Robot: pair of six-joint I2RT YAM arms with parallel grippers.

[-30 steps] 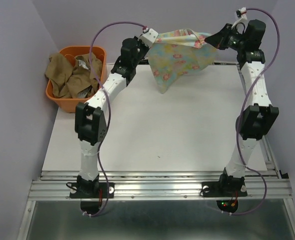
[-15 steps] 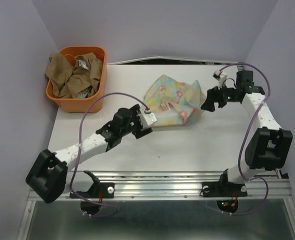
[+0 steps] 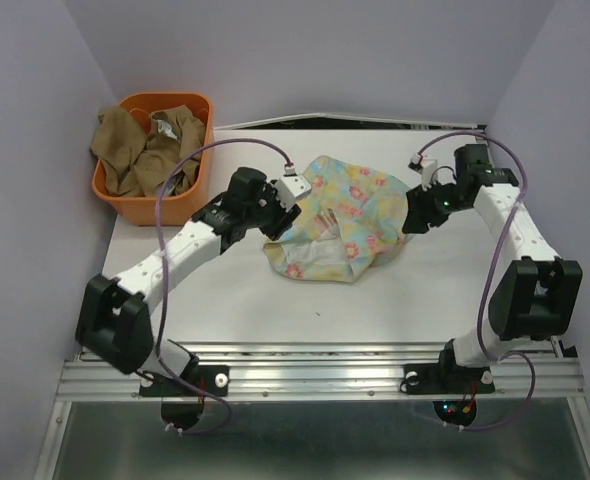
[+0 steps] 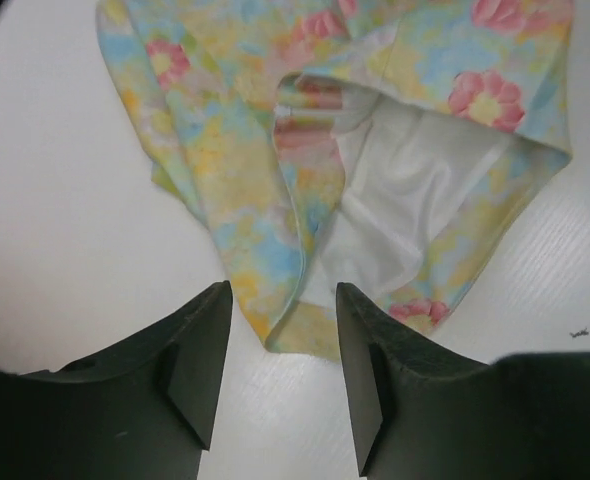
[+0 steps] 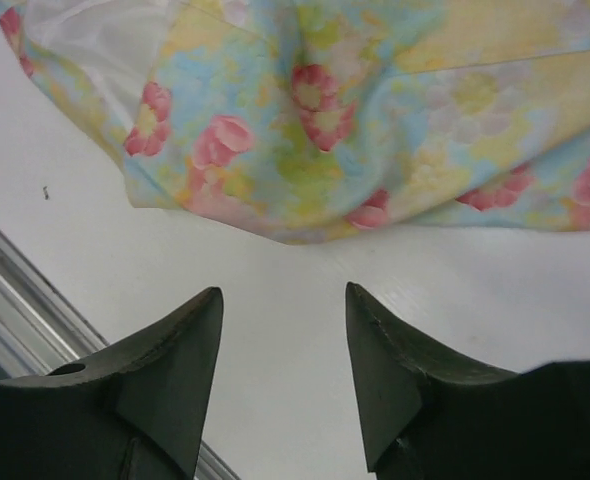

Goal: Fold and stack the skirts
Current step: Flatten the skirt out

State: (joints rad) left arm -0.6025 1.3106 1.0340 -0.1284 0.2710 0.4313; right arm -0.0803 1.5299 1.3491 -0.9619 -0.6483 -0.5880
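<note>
- The floral skirt (image 3: 340, 220) lies crumpled on the tabletop (image 3: 225, 300), between the two arms and not yet folded. Its white lining (image 4: 405, 190) shows where the near side gapes open.
- The left gripper (image 4: 280, 300) is open and empty. Its jaws are spread well above the skirt's near-left hem, with the hem's tip lying below them.
- The right gripper (image 5: 283, 300) is also open and holds nothing. It sits over bare tabletop just beside the skirt's right edge, apart from the cloth.
- A tan skirt (image 3: 135, 150) sits bunched in the basket (image 3: 125, 205) at the far left. I cannot make out a plaid one there.
- The floral skirt looks thin, light and limp, so it should sag and bunch when lifted rather than hold a shape. The lining may slide against the outer layer.
- The best hold is probably a pinch at two well-separated points on one edge, catching both layers. Pulling those points apart should draw the cloth flat.
</note>
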